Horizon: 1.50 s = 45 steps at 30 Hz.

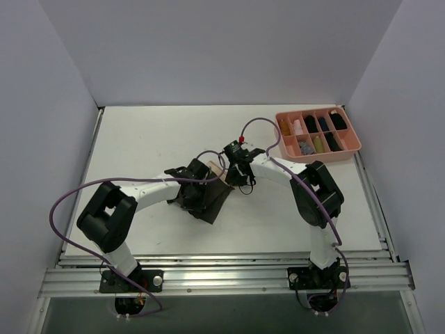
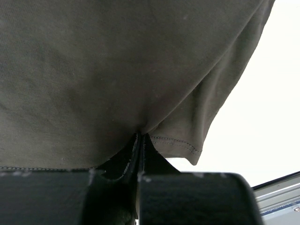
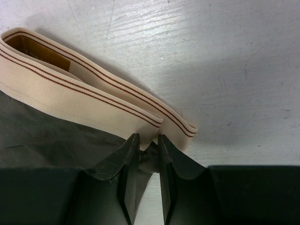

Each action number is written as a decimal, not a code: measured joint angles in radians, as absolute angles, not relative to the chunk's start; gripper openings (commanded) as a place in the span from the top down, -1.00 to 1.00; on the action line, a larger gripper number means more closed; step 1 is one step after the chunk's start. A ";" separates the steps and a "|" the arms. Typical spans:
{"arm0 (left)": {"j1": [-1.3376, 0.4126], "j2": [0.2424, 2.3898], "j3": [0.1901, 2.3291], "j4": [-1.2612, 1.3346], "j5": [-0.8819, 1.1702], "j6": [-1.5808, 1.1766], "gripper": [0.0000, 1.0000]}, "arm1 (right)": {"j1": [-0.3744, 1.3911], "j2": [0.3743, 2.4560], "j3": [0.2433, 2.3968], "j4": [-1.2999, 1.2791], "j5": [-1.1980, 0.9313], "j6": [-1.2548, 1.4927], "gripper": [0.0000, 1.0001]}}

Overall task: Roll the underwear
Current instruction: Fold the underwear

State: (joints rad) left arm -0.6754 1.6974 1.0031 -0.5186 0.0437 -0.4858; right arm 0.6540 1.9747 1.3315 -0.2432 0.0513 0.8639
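Note:
The underwear [image 1: 214, 202], dark olive-brown cloth with a beige waistband, lies on the white table between my two grippers. My left gripper [image 1: 199, 193] sits over its left part. In the left wrist view the gripper [image 2: 139, 137] is shut, pinching a fold of the olive cloth [image 2: 117, 70], which fills most of that view. My right gripper [image 1: 240, 179] is at the cloth's right end. In the right wrist view it [image 3: 148, 143] is still partly open, with its fingers either side of the cloth just below the folded, red-striped waistband [image 3: 84, 98].
A pink compartment tray [image 1: 285, 147] with small rolled bundles stands at the back right of the table [image 1: 139, 139]. Purple cables loop over both arms. Grey walls enclose the table on three sides, and a metal rail runs along the near edge.

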 measured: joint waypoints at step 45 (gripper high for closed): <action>-0.658 1.556 1.055 -0.580 0.055 -0.512 0.95 | 0.641 1.901 1.347 -0.233 0.068 0.836 1.00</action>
